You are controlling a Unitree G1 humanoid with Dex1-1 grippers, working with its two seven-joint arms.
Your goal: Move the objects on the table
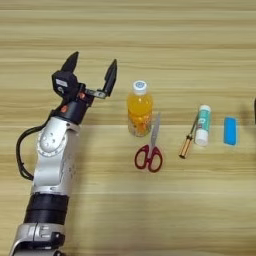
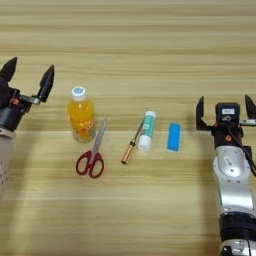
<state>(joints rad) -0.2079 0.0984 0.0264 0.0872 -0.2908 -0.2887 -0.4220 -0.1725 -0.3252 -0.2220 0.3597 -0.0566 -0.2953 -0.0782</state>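
Left hand (image 1: 92, 70): released, fingers spread wide, hovering just left of the bottle, touching nothing.

Orange-juice bottle (image 1: 139, 110): upright, white cap; likely the heaviest item, smooth and rounded; best taken across the body below the shoulder; label detail unreadable.

Red-handled scissors (image 1: 150, 151): flat, blades pointing far, the tip just beside the bottle; stiff, thin, low on the worktop (image 1: 150, 30); probably easiest lifted at the handle loops; whether the blades touch the bottle cannot be told.

Amber-handled screwdriver (image 1: 188, 141): light, slim, liable to roll; take at the handle; its shaft runs to the tube.

White tube (image 1: 202, 125): lying flat, light, possibly soft; grip mid-body.

Flat blue block (image 1: 230, 131): apart, stiff, low; pinch across its narrow sides.

Right hand (image 2: 226, 111): released, right of the block; one finger is cut off at the edge.
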